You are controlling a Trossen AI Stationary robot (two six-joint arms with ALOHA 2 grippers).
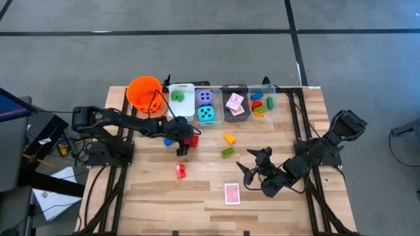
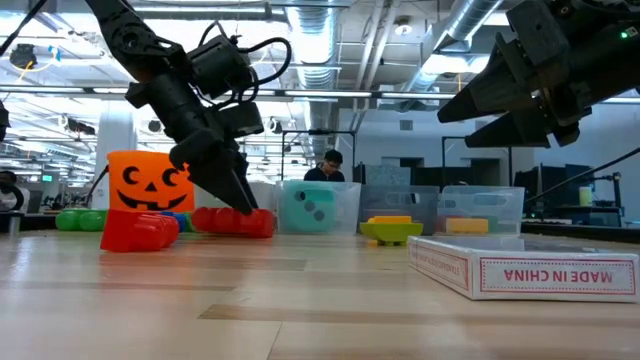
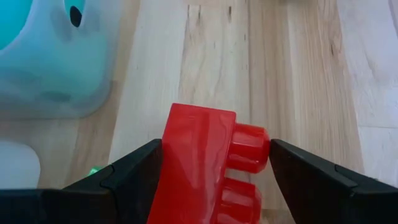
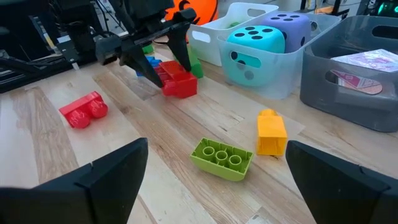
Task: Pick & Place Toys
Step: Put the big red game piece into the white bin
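Note:
My left gripper is down at a red brick that lies on the table in front of the dice bin, and it is shut on it. The brick also shows in the right wrist view and the low view. A blue brick lies just left of it. A second red brick, a yellow brick, a green brick and a pink card box lie loose on the table. My right gripper is open and empty, held above the table right of the card box. My left gripper pinches the red brick between its two fingers. One finger is on the brick's flat side, the other at the ends of its studs. The fingers slant down from the table's left. The brick lies on its side on the table.
Along the far edge stand an orange pumpkin bucket, a bin with a green brick, a bin with the purple and teal dice, a dark bin with cards and a clear bin with bricks.

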